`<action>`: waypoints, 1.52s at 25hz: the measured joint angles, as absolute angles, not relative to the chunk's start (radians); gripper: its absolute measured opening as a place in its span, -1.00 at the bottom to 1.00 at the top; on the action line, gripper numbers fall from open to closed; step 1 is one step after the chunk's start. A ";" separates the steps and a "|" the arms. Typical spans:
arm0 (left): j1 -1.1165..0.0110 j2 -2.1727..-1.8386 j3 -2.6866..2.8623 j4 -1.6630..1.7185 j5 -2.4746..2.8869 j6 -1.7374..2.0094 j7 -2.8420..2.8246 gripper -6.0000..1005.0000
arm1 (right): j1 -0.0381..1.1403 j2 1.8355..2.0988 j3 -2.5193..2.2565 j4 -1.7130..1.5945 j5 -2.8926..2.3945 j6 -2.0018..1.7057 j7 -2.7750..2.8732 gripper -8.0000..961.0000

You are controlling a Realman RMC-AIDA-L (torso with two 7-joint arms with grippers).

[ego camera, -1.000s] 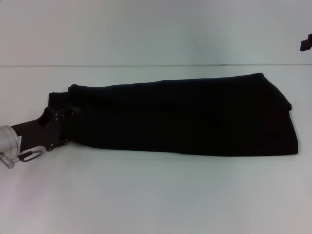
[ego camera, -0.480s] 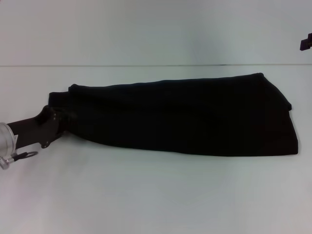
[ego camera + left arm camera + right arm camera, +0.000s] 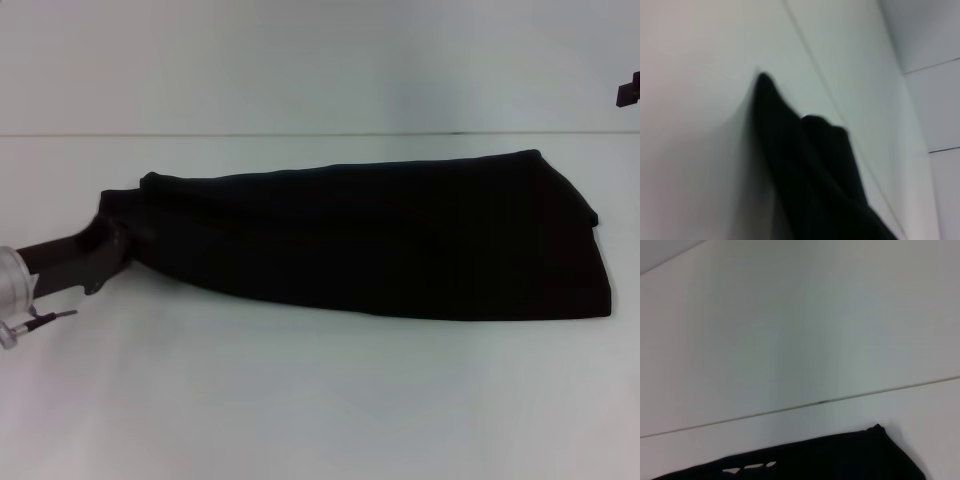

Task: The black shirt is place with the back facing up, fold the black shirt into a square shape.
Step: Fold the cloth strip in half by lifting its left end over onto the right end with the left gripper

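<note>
1 black shirt lies on 1 white tabletop, folded into 1 long band; no second garment shows anywhere around the shirt. 1 left gripper meets the shirt's left end, and its fingers are hidden there. 1 small dark piece of the right gripper sits at the picture's edge, up and to the right of the shirt. 1 thin dark seam line crosses the white surface behind the shirt. In the right wrist view, 3 small white marks show along the shirt's edge. The left wrist view shows 1 dark fold of the shirt.
</note>
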State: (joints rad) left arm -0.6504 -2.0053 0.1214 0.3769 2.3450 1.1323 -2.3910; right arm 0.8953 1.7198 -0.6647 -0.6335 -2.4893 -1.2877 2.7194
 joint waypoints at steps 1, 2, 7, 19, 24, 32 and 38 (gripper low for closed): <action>-0.646 -2.005 0.122 0.385 2.332 1.144 -2.386 -0.85 | 0.895 1.719 -0.664 -0.633 -2.489 -1.288 2.721 0.26; -0.642 -2.004 0.126 0.397 2.324 1.157 -2.382 -0.85 | 0.895 1.719 -0.664 -0.633 -2.489 -1.288 2.722 0.26; -0.604 -2.010 0.143 0.455 2.325 1.172 -2.374 -0.85 | 0.894 1.718 -0.657 -0.632 -2.490 -1.285 2.725 0.25; -0.516 -2.019 0.138 0.534 2.305 1.187 -2.358 -0.85 | 0.893 1.716 -0.636 -0.630 -2.493 -1.297 2.726 0.25; -0.523 -2.015 0.149 0.542 2.323 1.182 -2.365 -0.85 | 0.882 1.705 -0.640 -0.638 -2.494 -1.333 2.726 0.25; -0.533 -2.012 0.152 0.550 2.326 1.191 -2.381 -0.85 | 0.815 1.712 -0.597 -0.656 -2.468 -1.357 2.666 0.25; -0.554 -2.010 0.162 0.550 2.327 1.206 -2.361 -0.85 | 0.762 1.764 -0.502 -0.657 -2.326 -1.326 2.473 0.25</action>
State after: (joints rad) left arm -0.5543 -2.0095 0.1625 0.5500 2.3270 1.2057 -2.3610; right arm 0.7617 1.7635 -0.5017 -0.6571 -2.3264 -1.3258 2.4730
